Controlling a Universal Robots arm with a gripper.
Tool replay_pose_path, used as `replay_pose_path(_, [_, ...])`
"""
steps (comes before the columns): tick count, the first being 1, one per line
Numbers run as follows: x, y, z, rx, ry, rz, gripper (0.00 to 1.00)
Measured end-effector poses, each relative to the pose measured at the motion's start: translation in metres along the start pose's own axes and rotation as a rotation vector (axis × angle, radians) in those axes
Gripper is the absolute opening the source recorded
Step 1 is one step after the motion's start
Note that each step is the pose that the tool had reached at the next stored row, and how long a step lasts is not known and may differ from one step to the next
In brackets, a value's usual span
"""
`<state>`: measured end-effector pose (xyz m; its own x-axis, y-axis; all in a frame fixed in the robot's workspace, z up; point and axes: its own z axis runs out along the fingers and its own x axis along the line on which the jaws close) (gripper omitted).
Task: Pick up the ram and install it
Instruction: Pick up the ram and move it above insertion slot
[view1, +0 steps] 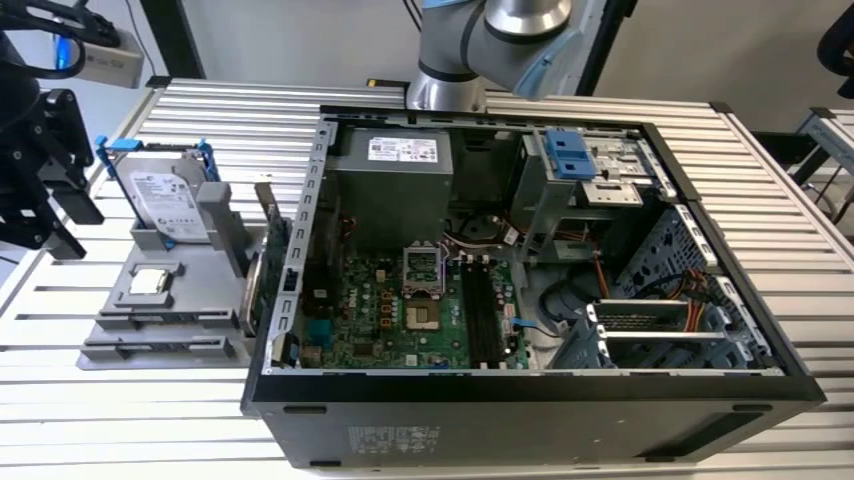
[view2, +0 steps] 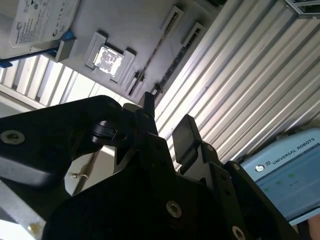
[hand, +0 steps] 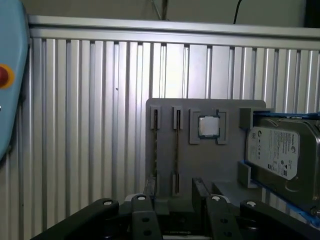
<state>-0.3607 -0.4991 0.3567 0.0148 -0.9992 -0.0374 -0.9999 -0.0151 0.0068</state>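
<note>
The gripper (hand: 175, 192) hangs with its two fingers (hand: 150, 192) spread apart and nothing between them; in the second wrist view (view2: 167, 112) we see the same bare gap. We find the ram (hand: 176, 150) edge-on in a narrow slot of the grey fixture (hand: 230, 112), just beside the processor (hand: 208, 126) and well apart from the motherboard's black slots (view1: 481, 310) inside the open case (view1: 534, 385). In the second wrist view the ram (view2: 154, 49) reads as a thin dark strip. Its long axis runs straight away from the gripper, roughly in line with the gap, so we judge the fingers stand either side of its thin faces. A second strip (hand: 155, 145) fills the neighbouring slot; it may be another stick, though we cannot be sure.
</note>
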Motion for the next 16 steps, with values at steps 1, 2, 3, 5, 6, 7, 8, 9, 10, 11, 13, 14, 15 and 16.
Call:
replay_pose_path(1, [0.0, 0.0, 0.0002, 0.0001, -0.0001, 0.0, 1.0])
replay_pose_path(2, [0.0, 0.0, 0.0001, 0.0001, 0.0, 0.0, 1.0])
replay_pose_path(3, [0.0, 0.0, 0.0005, 0.0002, -0.0001, 0.0, 1.0])
replay_pose_path(5, [0.0001, 0.0, 0.0021, 0.0004, -0.0003, 0.0, 1.0])
replay_pose_path(6, [0.0001, -0.0001, 0.0031, 0.0003, -0.0002, 0.0, 1.0])
replay_pose_path(7, [0.0001, -0.0001, 0.0044, 0.0002, -0.0002, 0.0, 1.0])
replay_pose_path(8, [0.0002, -0.0001, 0.0057, 0.0003, -0.0002, 0.0, 1.0])
replay_pose_path(9, [0.0003, -0.0001, 0.0073, 0.0002, -0.0001, 0.0, 1.0])
replay_pose_path(10, [0.0003, -0.0001, 0.0087, 0.0002, -0.0001, 0.0, 1.0])
replay_pose_path(11, [0.0004, -0.0001, 0.0103, 0.0003, -0.0001, 0.0, 1.0])
replay_pose_path(13, [0.0004, -0.0001, 0.0129, 0.0002, 0.0001, 0.0, 1.0])
replay_pose_path(14, [0.0005, -0.0002, 0.0142, 0.0002, 0.0001, 0.0, 1.0])
replay_pose_path(15, [0.0006, -0.0002, 0.0157, 0.0003, 0.0, 0.0, 1.0])
replay_pose_path(16, [0.0006, -0.0002, 0.0172, 0.0003, 0.0, 0.0, 1.0])
